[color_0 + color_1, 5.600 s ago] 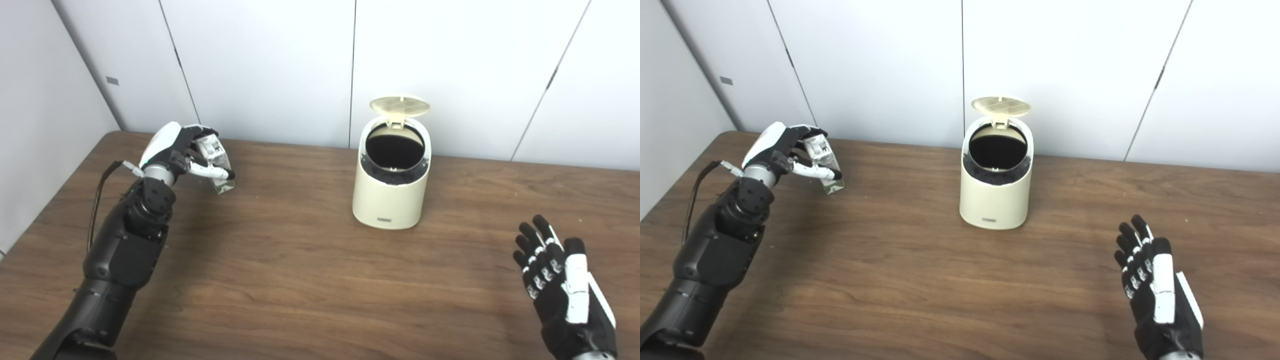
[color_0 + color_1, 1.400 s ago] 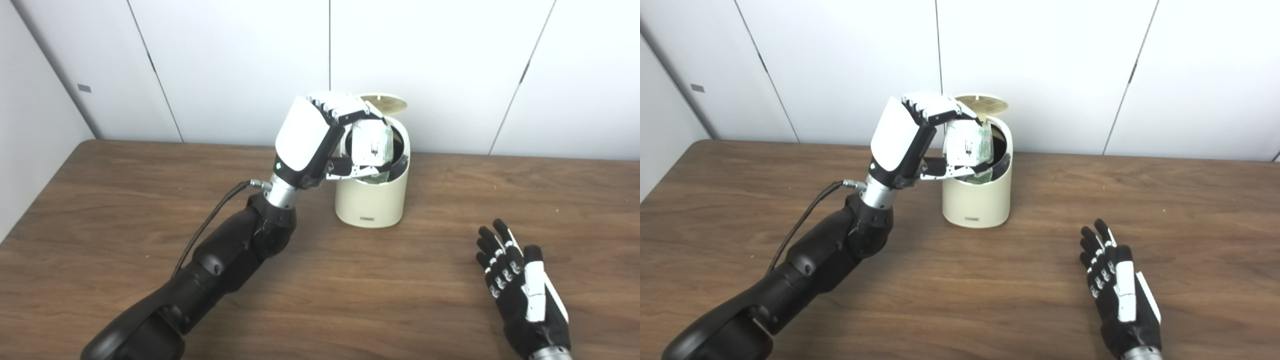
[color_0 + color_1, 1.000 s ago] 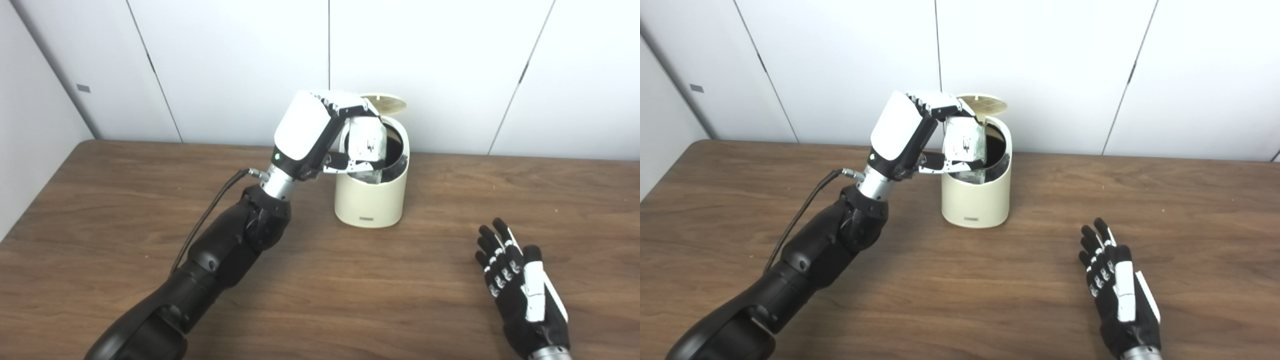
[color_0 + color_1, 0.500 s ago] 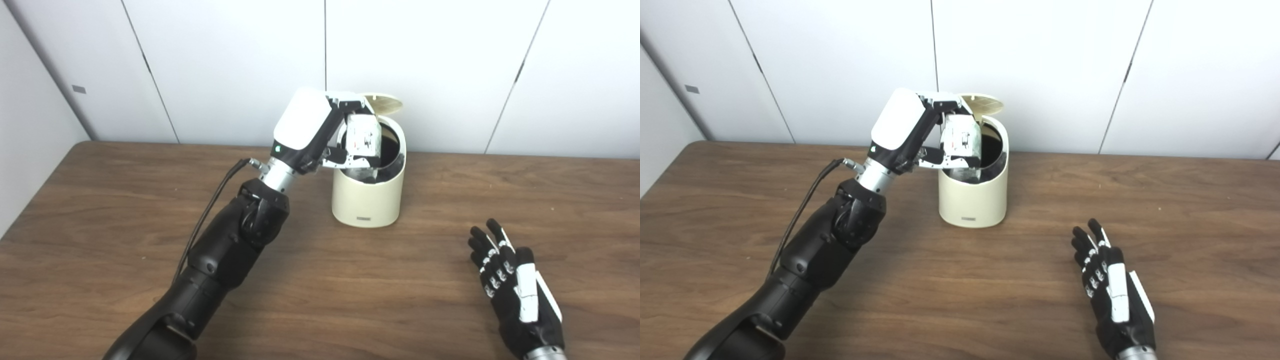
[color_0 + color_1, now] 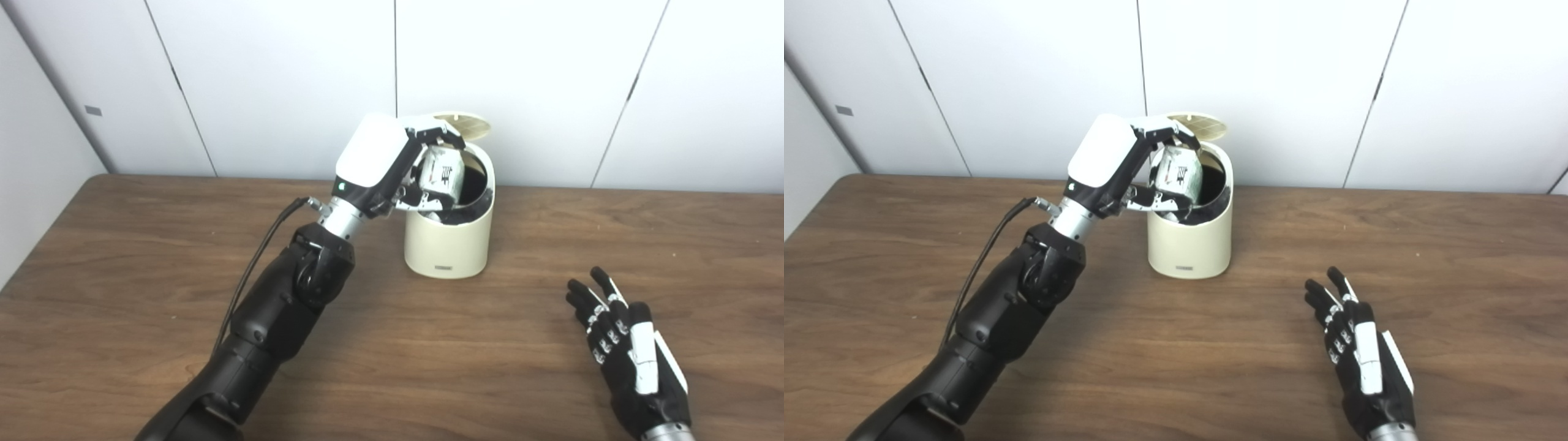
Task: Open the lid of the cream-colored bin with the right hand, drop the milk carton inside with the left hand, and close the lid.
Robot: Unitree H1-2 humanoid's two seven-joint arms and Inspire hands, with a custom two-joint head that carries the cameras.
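Item 1: milk carton, clamped in the left hand, hanging tilted over the open mouth of the cream-colored bin, its lower end dipping inside the rim. Lid standing raised behind. Right hand held well apart above the table, fingers spread, holding nothing.

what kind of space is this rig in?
Probably a lab or test room, not a home: plain white wall panels, a bare wood-grain table, and a lone cream bin as the only prop.
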